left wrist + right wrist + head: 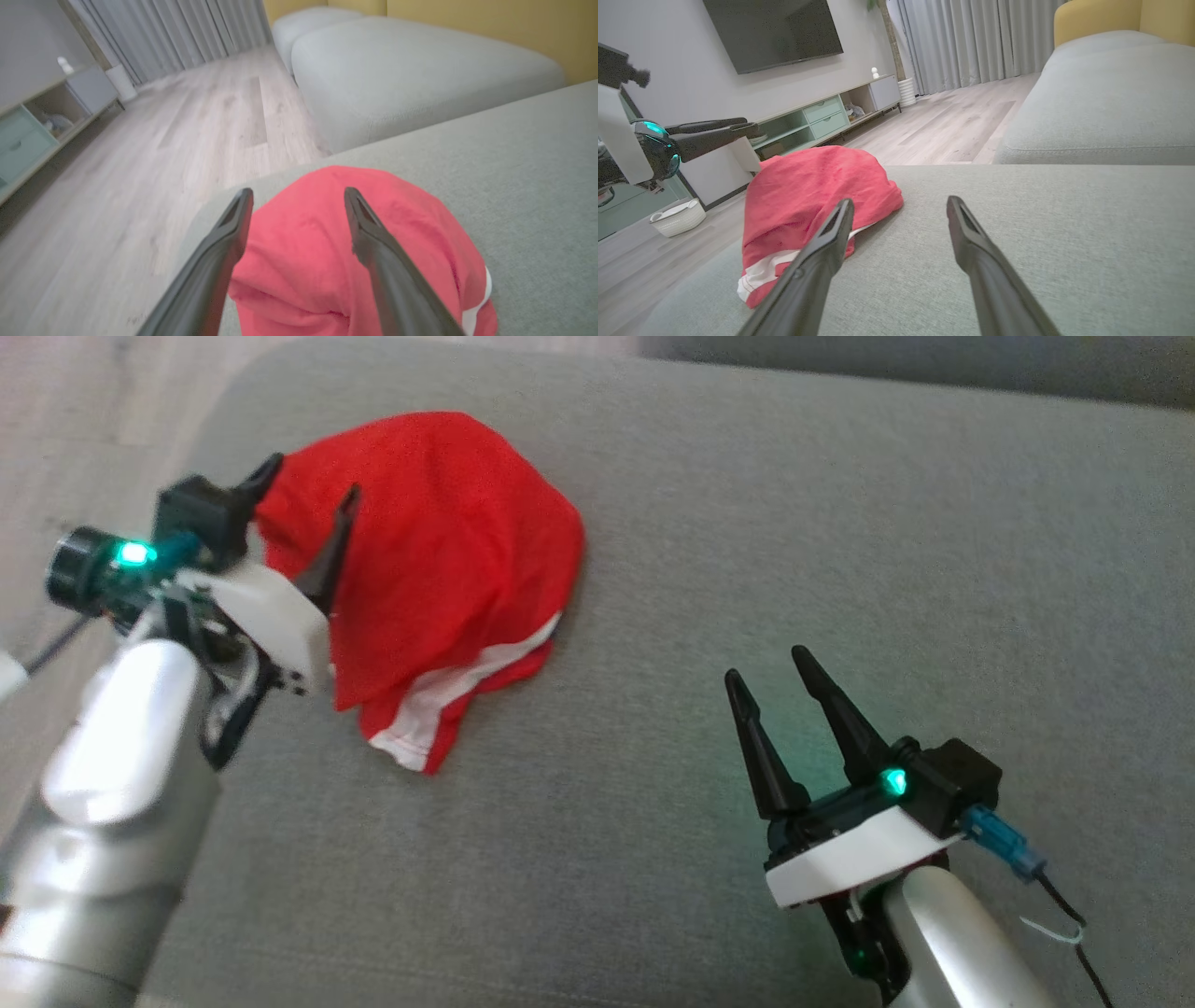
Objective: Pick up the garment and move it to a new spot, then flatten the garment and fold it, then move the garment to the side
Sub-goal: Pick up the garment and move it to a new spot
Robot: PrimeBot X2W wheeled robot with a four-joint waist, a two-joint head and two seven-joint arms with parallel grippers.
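A red garment [448,551] with a white stripe along its hem is lying in a rumpled heap on a grey sofa cushion [840,523]. It is sitting close to the cushion's left edge, near the far left corner, with the striped hem trailing toward the near side. The left gripper [314,474] is hovering over the left side of the heap with its two dark fingers spread wide and grasping nothing. In the left wrist view this gripper [297,191] is looking down across the garment [303,252], with the cloth showing between and beneath the fingers. From the right wrist view the left gripper [749,125] is hanging just above the garment [808,186], apart from it. The right gripper [767,665] is hanging over bare cushion toward the near right, well apart from the garment, and its fingers are likewise standing released and empty. In its own wrist view the right gripper [901,200] is pointing across the cushion, with the garment lying to the left of its fingers. Beyond the cushion a pale wooden floor [187,140] is stretching away toward grey curtains [971,42], a low cabinet [822,116] and a wall-mounted television [775,28].
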